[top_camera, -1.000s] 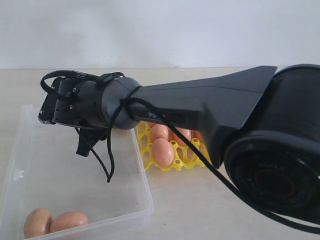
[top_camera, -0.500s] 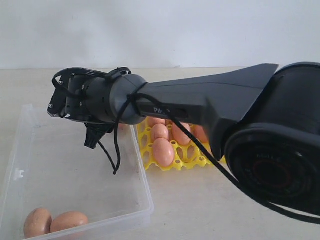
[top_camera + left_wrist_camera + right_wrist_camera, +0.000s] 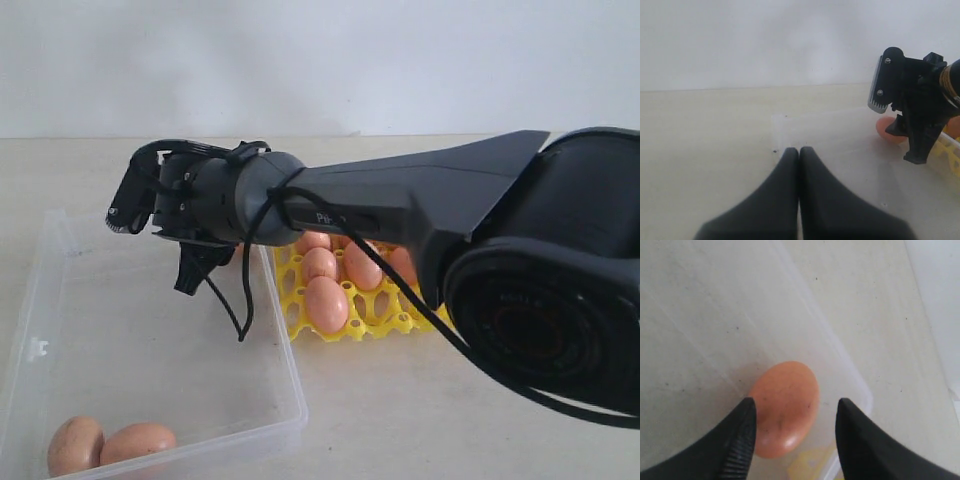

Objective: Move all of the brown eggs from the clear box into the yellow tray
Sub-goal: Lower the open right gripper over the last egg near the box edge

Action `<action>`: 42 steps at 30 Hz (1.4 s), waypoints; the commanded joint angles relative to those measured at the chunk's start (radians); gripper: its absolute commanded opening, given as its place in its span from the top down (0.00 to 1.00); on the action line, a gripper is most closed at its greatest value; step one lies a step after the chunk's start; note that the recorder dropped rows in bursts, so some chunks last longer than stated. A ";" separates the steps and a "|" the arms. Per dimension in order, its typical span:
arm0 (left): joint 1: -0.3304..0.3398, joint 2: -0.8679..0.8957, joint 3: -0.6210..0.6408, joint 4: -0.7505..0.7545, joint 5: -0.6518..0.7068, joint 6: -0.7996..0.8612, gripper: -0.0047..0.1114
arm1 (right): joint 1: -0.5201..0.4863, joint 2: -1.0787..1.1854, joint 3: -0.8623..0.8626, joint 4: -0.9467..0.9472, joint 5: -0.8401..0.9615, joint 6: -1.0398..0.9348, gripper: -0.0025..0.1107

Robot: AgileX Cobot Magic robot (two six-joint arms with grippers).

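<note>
Exterior view shows the right arm stretched almost level from the right side across the middle, with a black cable looped round its wrist. The right gripper hangs over the far right corner of the clear box, jaws apart and gripping nothing. Right wrist view looks down between two black fingers at one brown egg lying on the box floor in that corner, close to the wall. Two more brown eggs lie touching each other in the near left corner of the box. A yellow tray sits on the table just beside the box's right wall, partly hidden by the arm, with several eggs in its cups. Left wrist view shows the left gripper facing across the box, jaws pressed together and empty.
</note>
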 commanded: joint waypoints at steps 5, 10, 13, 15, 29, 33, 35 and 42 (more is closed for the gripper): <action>-0.004 -0.003 -0.003 -0.005 -0.001 0.001 1.00 | -0.021 0.018 -0.005 0.012 -0.044 -0.002 0.56; -0.004 -0.003 -0.003 -0.005 -0.001 0.001 1.00 | -0.025 0.041 -0.005 0.014 -0.053 -0.002 0.56; -0.004 -0.003 -0.003 -0.005 -0.001 0.001 1.00 | -0.025 0.045 -0.005 0.018 -0.061 -0.002 0.56; -0.004 -0.003 -0.003 -0.005 -0.001 0.001 1.00 | -0.025 0.045 -0.005 0.020 -0.065 -0.002 0.56; -0.004 -0.003 -0.003 -0.005 -0.001 0.001 1.00 | -0.013 -0.064 -0.003 0.097 -0.017 0.096 0.98; -0.004 -0.003 -0.003 -0.005 -0.001 0.001 1.00 | 0.010 -0.125 -0.003 0.134 0.053 0.156 0.98; -0.004 -0.003 -0.003 -0.005 -0.001 0.001 1.00 | 0.010 -0.142 -0.003 0.152 0.076 0.152 0.98; -0.004 -0.003 -0.003 -0.005 -0.001 0.001 1.00 | 0.035 -0.145 -0.003 0.223 0.162 0.095 0.98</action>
